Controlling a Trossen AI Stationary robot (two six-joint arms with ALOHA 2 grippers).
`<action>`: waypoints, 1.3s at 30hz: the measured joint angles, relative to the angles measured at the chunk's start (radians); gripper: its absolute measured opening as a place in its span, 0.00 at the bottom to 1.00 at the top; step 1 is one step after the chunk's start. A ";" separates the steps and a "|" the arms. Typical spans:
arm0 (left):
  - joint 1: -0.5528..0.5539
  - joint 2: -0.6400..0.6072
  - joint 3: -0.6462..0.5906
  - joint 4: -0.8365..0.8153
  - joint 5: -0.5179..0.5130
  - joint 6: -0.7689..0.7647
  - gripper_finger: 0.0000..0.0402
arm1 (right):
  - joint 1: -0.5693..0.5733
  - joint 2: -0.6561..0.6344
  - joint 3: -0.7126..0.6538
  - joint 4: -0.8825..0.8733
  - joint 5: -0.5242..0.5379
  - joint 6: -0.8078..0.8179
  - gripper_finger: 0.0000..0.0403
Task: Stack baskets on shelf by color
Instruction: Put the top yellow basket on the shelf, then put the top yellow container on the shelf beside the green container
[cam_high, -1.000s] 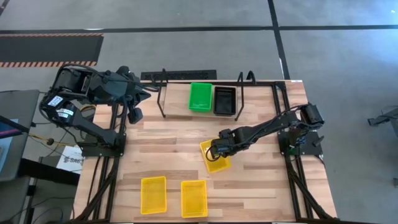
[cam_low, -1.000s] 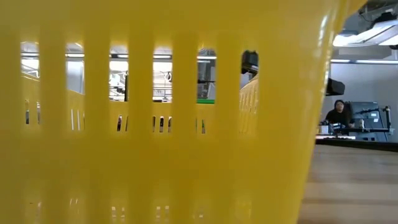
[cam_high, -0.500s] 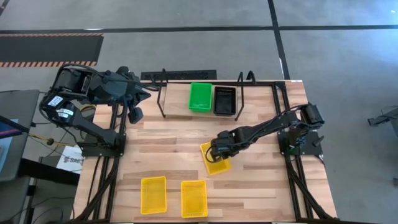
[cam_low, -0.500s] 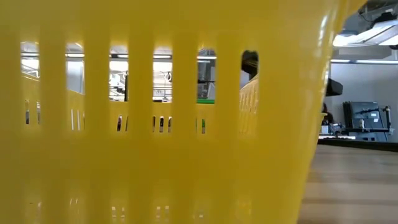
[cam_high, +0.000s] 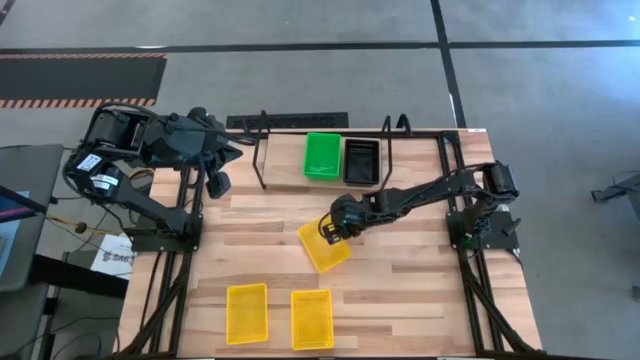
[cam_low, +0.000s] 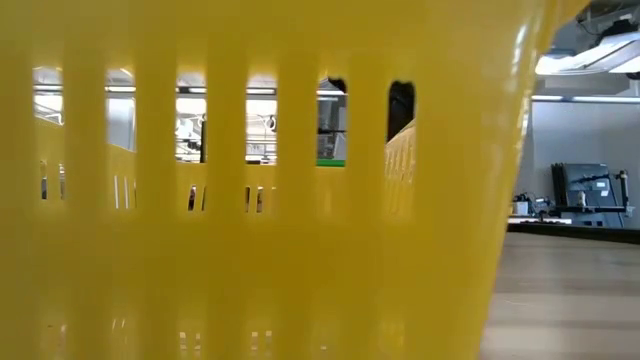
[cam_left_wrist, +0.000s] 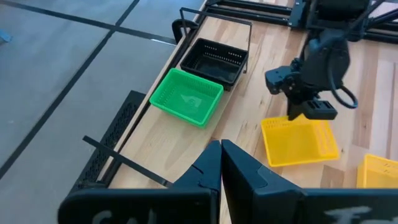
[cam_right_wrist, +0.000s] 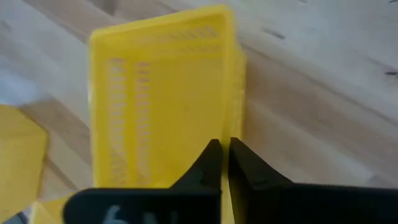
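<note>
Overall, the wooden table (cam_high: 400, 290) is carrying the low black shelf (cam_high: 262, 150) along its far edge, with a green basket (cam_high: 322, 155) and a black basket (cam_high: 361, 161) sitting side by side inside it.

Two yellow baskets (cam_high: 247, 312) are lying near the front edge, and a third, the lifted yellow basket (cam_high: 325, 246), is hanging tilted mid-table, between the shelf and that front pair. The right gripper (cam_high: 331, 230) is pinching this basket by the rim of one long wall, fingers pressed nearly together on the thin plastic. The left gripper (cam_high: 218, 184) is waiting off the table's left rear corner, its fingers pressed shut on nothing.

Judging by its slotted thin walls, the basket is probably light and a little springy, so a rim grip on a long wall seems right, though it is likely to swing and could slip.

The left wrist view is showing the basket dangling below the right gripper, with the shelf beside it. The low view is almost wholly blocked by a yellow basket wall (cam_low: 250, 250) right against the lens. The right wrist view is showing the jaws closed over the rim, which the overhead picture cannot resolve.
</note>
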 joint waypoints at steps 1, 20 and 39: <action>0.000 0.000 0.000 0.000 0.004 0.000 0.00 | -0.004 0.000 0.000 -0.008 0.000 -0.013 0.03; 0.000 0.001 0.000 0.000 0.013 -0.012 0.00 | -0.047 0.068 0.006 -0.036 -0.032 -0.088 0.19; -0.099 0.008 -0.380 0.000 -0.200 -0.520 0.00 | -0.112 0.023 0.249 -0.309 -0.046 -0.444 0.19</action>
